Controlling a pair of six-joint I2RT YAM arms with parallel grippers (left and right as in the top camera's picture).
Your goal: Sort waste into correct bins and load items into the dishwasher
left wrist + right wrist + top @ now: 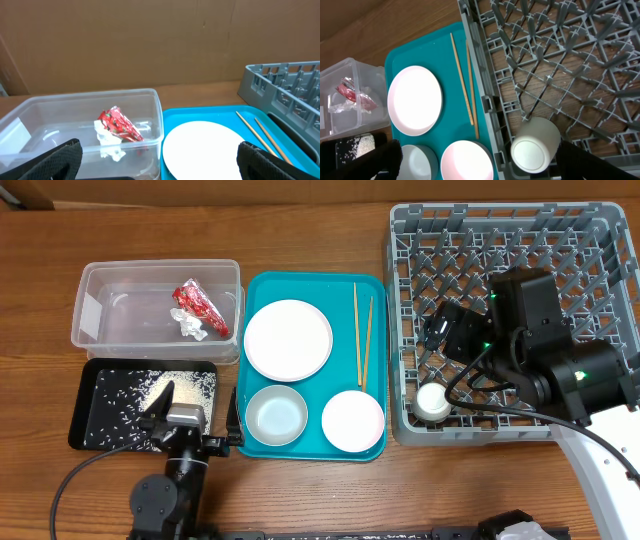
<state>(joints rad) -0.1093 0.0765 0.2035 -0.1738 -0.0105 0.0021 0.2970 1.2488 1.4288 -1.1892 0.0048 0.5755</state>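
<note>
The red wrapper [200, 305] lies in the clear tub [100, 300]. Rice grains [130, 395] are scattered on the black tray [90, 420]. A white plate [288, 340], grey bowl [276, 415], white bowl [353, 420] and chopsticks [362, 335] rest on the teal tray [375, 290]. A white cup [434, 402] stands upside down in the front-left corner of the grey rack [600, 240]. My left gripper [197, 412] is open and empty, between the black tray and the teal tray. My right gripper [450, 335] hangs open and empty above the rack's left part, behind the cup [535, 147].
The rack's upright pegs [545, 50] fill its grid behind the cup. A cardboard wall runs along the table's back edge. The right arm's cable loops over the rack's front left.
</note>
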